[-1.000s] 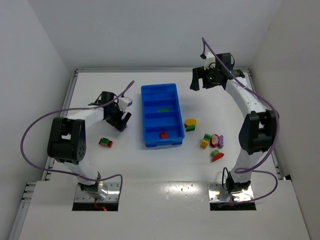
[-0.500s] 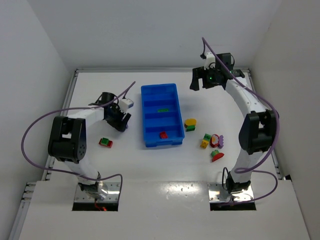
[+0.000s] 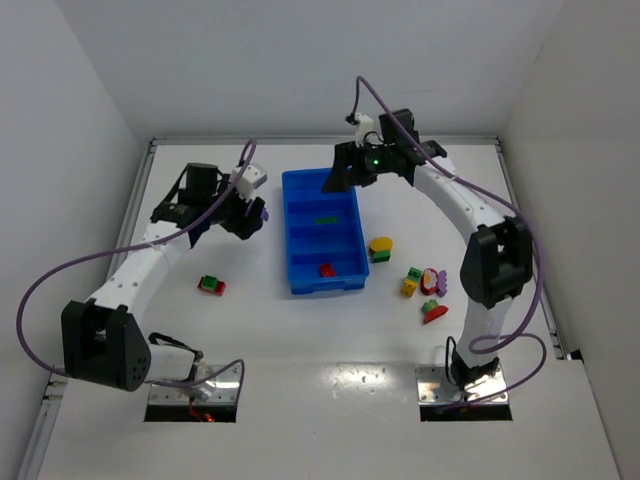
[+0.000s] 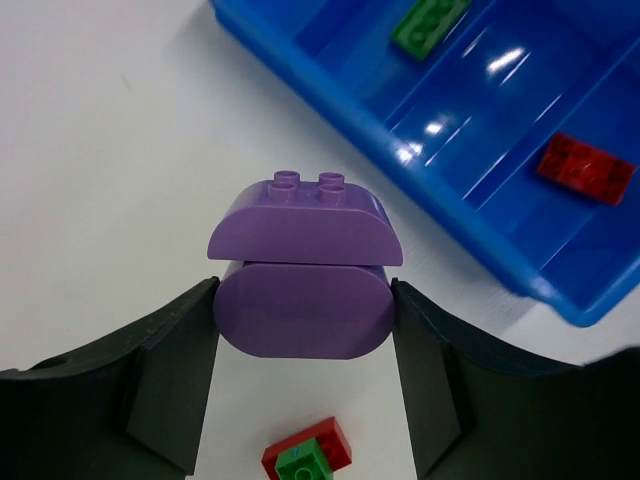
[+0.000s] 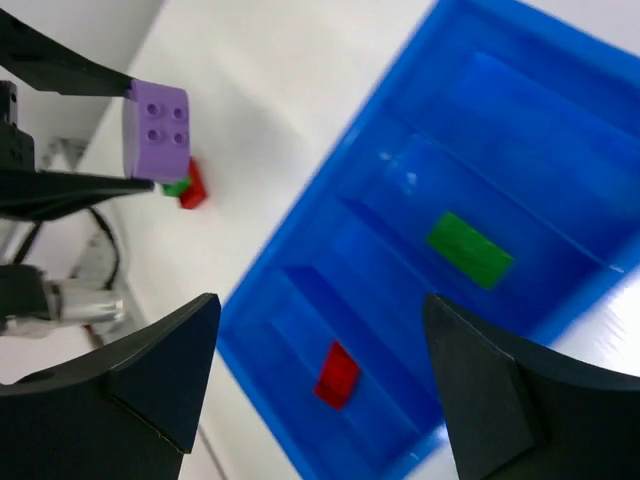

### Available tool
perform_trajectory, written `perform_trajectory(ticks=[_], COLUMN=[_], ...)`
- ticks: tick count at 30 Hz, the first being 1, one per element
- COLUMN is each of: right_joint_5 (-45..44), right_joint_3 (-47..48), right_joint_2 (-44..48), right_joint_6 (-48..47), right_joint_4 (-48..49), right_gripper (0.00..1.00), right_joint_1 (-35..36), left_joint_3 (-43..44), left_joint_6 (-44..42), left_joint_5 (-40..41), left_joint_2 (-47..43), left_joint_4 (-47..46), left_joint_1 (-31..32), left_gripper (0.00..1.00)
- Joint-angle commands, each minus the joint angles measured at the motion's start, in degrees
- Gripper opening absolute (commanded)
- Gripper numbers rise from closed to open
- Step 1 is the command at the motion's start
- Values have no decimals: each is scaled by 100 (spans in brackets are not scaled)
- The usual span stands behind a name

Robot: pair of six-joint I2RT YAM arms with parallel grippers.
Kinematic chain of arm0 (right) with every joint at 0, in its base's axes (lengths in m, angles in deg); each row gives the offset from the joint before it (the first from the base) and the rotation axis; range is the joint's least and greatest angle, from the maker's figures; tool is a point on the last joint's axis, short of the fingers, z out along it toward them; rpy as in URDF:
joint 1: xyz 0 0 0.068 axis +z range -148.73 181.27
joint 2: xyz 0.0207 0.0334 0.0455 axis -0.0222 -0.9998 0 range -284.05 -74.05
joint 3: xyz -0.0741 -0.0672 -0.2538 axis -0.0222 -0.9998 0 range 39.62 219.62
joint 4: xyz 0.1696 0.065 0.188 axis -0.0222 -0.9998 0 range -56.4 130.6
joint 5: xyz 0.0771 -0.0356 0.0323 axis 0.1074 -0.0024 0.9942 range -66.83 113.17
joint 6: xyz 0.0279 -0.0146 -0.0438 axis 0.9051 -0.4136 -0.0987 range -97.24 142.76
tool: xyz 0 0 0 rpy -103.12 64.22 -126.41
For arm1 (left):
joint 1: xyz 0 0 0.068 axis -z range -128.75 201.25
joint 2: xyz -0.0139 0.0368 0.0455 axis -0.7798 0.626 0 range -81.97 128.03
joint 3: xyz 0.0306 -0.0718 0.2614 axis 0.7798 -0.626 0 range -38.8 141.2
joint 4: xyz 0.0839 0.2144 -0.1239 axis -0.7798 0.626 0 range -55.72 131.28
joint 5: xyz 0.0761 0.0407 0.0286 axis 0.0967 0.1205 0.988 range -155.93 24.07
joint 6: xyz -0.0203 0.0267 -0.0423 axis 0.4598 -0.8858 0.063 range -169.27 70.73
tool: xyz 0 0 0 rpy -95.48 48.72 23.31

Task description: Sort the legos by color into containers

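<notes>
My left gripper is shut on a purple rounded lego and holds it above the table, just left of the blue tray. The purple lego also shows in the right wrist view. My right gripper is open and empty, hovering over the tray's far end. In the tray lie a green lego in the second compartment from the far end and a red lego in the nearest one. A red-and-green lego lies on the table below my left gripper.
A yellow-and-green lego lies right of the tray. Further right is a cluster of several legos: yellow and green, red and purple, red and green. White walls enclose the table.
The left arm has risen and swung toward the far side, carrying the purple lego. The right arm has swung left from the far right corner to over the tray's far end.
</notes>
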Motion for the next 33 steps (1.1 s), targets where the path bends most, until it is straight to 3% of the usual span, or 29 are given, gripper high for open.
perform_trajectory(ticks=[1,12,33], right_joint_5=[502,1793,1987], right_joint_3=[293,610,838], right_joint_2=[-177,-573,-853], right_joint_6=[638,1403,1351], right_joint_4=[455,1388,1335], right_gripper=[82,80,80], right_joint_1=[114,597,1152], left_joint_3=[316,369,483], left_joint_6=[363,671,724], left_joint_5=[-6,363,426], left_joint_2=[-318,-855,-697], left_joint_4=[-26,-149,-264], left_joint_1=[261,885,1280], left_gripper=[34,33,33])
